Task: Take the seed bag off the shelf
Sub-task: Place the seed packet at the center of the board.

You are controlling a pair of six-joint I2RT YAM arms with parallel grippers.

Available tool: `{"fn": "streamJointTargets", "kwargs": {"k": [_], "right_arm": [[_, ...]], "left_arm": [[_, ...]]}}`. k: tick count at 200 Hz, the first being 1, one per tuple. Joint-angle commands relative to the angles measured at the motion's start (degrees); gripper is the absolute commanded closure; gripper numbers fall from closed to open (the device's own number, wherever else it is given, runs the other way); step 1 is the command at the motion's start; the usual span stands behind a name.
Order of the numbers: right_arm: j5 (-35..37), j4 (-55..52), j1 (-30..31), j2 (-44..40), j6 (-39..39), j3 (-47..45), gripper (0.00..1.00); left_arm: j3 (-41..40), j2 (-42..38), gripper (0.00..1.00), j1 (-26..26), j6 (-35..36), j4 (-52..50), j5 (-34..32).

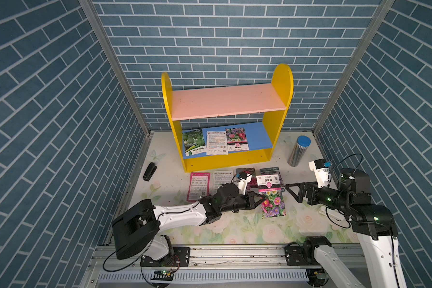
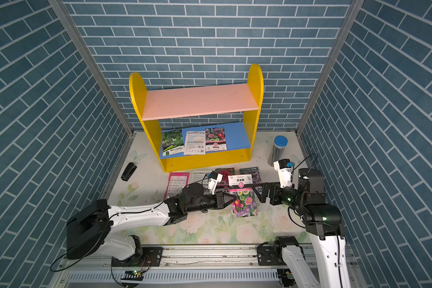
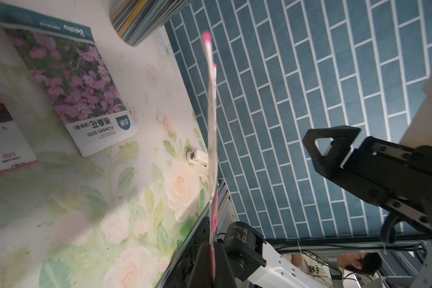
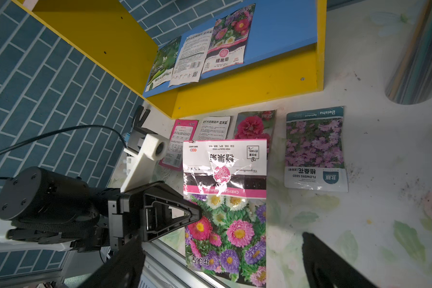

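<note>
Already clear of the yellow two-tier shelf, the glossy pink-banded chrysanthemum seed bag hangs over the floral tabletop, one edge pinched in the left gripper.
The right gripper stands spread wide just beside its other edge, holding nothing. This bag's removal looks done; next it probably needs lowering flat beside the four packets lying in front of the shelf, then release. Three packets lie on the blue lower board. Readable: "CHRYSANTHEMUM", "HIGH QUALITY SEED" on the held bag; "Beishu", "FLOWERS SEED" on the purple-flowered packet.
</note>
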Motion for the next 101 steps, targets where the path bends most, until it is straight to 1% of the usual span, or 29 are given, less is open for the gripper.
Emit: {"fn": "streamJointTargets", "kwargs": {"k": [1,8,39,73,101], "right_arm": [[3.39,-4.81,0.29,-1.0,-0.73,0.07,0.0],[3.16,-4.78,0.29,-1.31,-0.58,-0.67,0.0],[3.79,-4.88,0.29,-1.86,-0.27,-2.57,0.0],[4.27,-5.19,0.37,-2.15,0.39,-2.85,0.0],[5.68,-5.54,0.46,-2.47,0.87,-3.41,0.0]], "left_arm": [[1.99,3.92,1.0,-2.17,-3.82,2.75,-1.84],[2.66,5.29,1.0,-2.76,-5.58,2.94,-2.05],[5.71,10.93,1.0,-4.48,-8.17,2.92,-3.14],[8.51,17.24,1.0,-5.5,-10.9,4.65,-1.83],[10.9,20.62,1.0,-6.52,-12.21,3.15,-1.18]]}}
